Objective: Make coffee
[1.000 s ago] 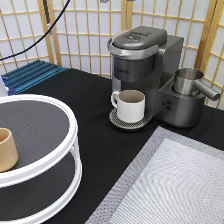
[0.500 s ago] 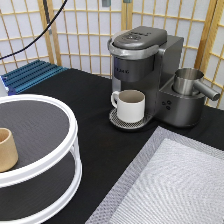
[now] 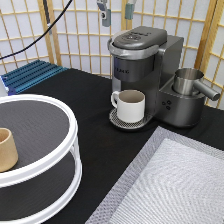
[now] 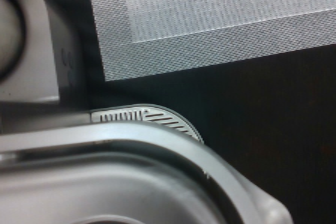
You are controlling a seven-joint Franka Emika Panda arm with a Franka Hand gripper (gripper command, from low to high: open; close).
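Note:
The grey coffee machine (image 3: 142, 65) stands at the back of the black table with its lid down. A cream-white handled mug (image 3: 130, 105) sits on the machine's round drip tray (image 3: 117, 121). My gripper (image 3: 116, 11) hangs at the exterior view's top edge, just above the machine's lid, with its two fingertips (image 3: 104, 14) apart and nothing between them. The wrist view looks down on the machine's silver lid (image 4: 112, 170) and the drip tray's edge (image 4: 150, 117). The coffee pod is not in view.
A steel jug (image 3: 189, 82) sits on the machine's side stand at the exterior view's right. A white two-tier turntable (image 3: 65, 150) at the left carries a tan handleless cup (image 3: 6, 149). A grey woven mat (image 3: 170, 185) lies at the bottom right. A wooden lattice screen stands behind.
Nothing on the table has moved. The gripper's fingertips show a little more plainly at the exterior view's top edge now.

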